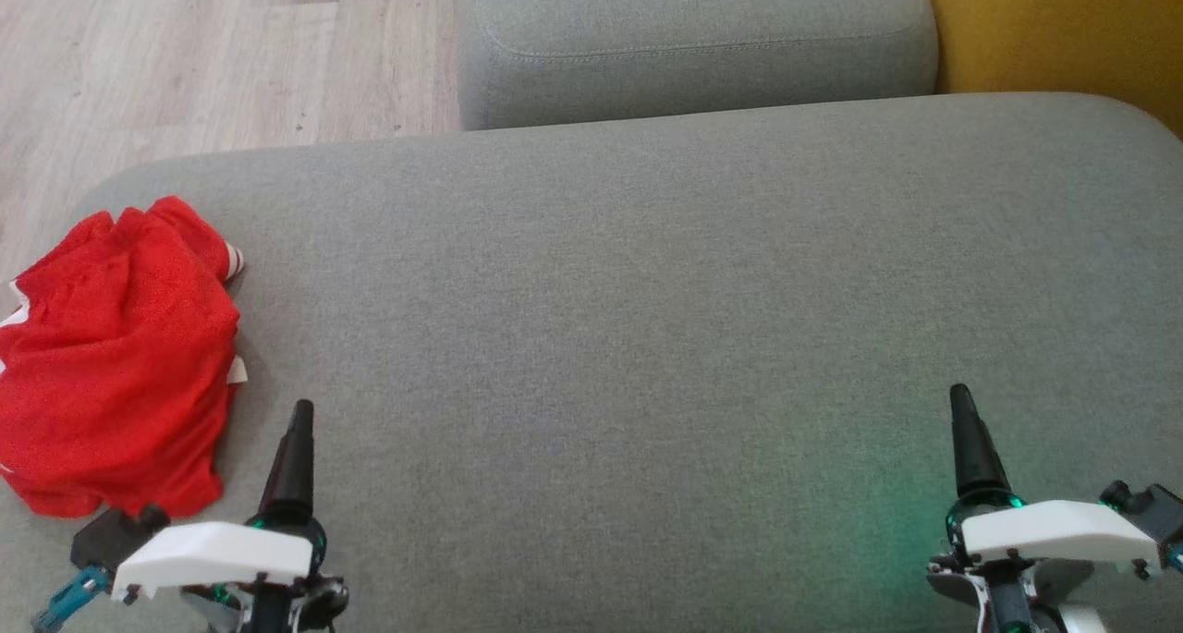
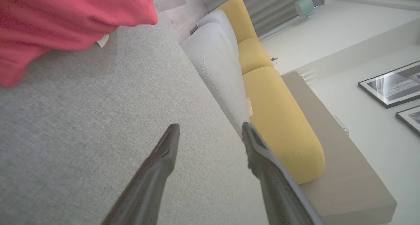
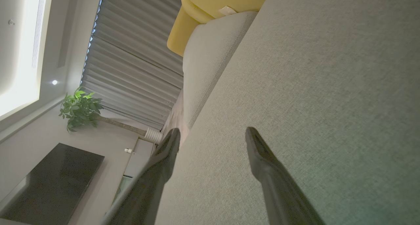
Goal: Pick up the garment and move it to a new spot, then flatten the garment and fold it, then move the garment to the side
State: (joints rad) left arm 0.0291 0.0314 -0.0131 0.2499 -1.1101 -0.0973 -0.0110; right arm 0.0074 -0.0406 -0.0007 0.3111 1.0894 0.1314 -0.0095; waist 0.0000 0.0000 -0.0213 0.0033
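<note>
Left gripper [image 2: 210,129] and right gripper [image 3: 212,131] gape empty; a one-layer pinch could drag the crumpled red mesh garment [image 1: 111,356] off the grey fabric cushion [image 1: 601,337].

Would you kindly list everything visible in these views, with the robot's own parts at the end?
seat: one, grey, beneath both grippers
garment: one, red, crumpled at the seat's left edge
grey cushion: one, grey, beyond the seat
yellow cushions: at least two, yellow, right of the grey cushion
floor: one, pale wood, far left
plant: one, green, by the blinds
pictures: two, black-framed, side by side
left gripper: one, dark, open, beside the garment
right gripper: one, dark, open, over the seat
</note>
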